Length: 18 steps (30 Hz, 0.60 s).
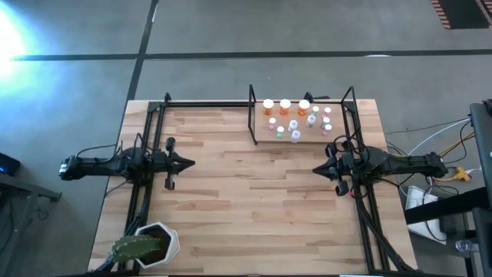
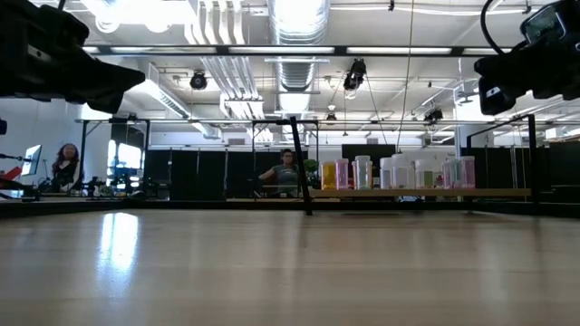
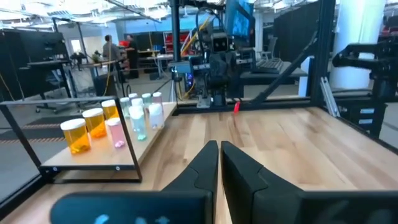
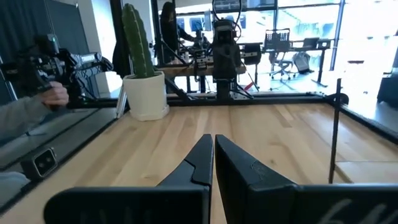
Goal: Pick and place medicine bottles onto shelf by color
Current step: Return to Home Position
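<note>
Light wood carries everything here: the shelf (image 1: 265, 137), a small pale panel in a black rod frame, sits on the right half of the table (image 1: 246, 208), against the edge opposite the corner that holds the white cactus pot (image 1: 146, 245). The medicine bottles (image 1: 296, 123) all stand upright on it. The orange ones with white caps (image 1: 285, 106) line its outer edge, and the smaller pink, green and bluish-topped ones cluster just inside them; no bottle shows on the bare table. The right gripper (image 1: 317, 168) hangs above the table just beside the shelf's inner edge, clearly the nearer of the two. The left gripper (image 1: 188, 161) hangs well apart from it, over the table's left half. Both sets of fingers point inward at each other across the middle, so the shelf lies off to the side of each rather than ahead. In both wrist views the fingers are drawn together to a thin slit and hold nothing. Judging by this, the sorting looks finished and the arms are at or very near rest; any last move is a small one away from the shelf, with only the right arm close enough to brush its frame.
</note>
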Tool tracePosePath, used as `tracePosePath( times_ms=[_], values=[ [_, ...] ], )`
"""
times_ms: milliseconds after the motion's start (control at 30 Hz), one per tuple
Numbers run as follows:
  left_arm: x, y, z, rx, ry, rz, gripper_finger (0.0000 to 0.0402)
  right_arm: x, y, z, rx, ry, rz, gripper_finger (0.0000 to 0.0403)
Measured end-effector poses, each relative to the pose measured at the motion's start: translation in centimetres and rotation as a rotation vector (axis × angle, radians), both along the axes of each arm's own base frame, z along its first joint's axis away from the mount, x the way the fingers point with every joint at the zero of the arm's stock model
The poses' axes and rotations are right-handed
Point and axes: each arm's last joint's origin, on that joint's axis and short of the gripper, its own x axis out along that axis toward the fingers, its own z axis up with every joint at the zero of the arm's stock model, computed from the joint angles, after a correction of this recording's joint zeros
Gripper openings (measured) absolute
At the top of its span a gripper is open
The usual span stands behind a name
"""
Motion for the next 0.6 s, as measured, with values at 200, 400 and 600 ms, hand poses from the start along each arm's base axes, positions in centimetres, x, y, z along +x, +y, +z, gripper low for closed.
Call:
tracePosePath(
  times_ms=[200,400,600],
  values=[
    [0.23,0.0,-0.26,-0.077,0.028,0.002,0.0003,0.16,0.0,-0.21,-0.049,0.02,-0.003,0.0009],
    [0.44,0.01,-0.07,-0.083,0.021,0.009,0.0003,0.29,0.01,-0.38,-0.006,0.047,-0.002,0.0009],
    [0.58,0.01,-0.23,-0.083,0.04,0.009,0.0003,0.33,0.02,-0.42,-0.001,0.052,-0.002,0.0009]
  ],
)
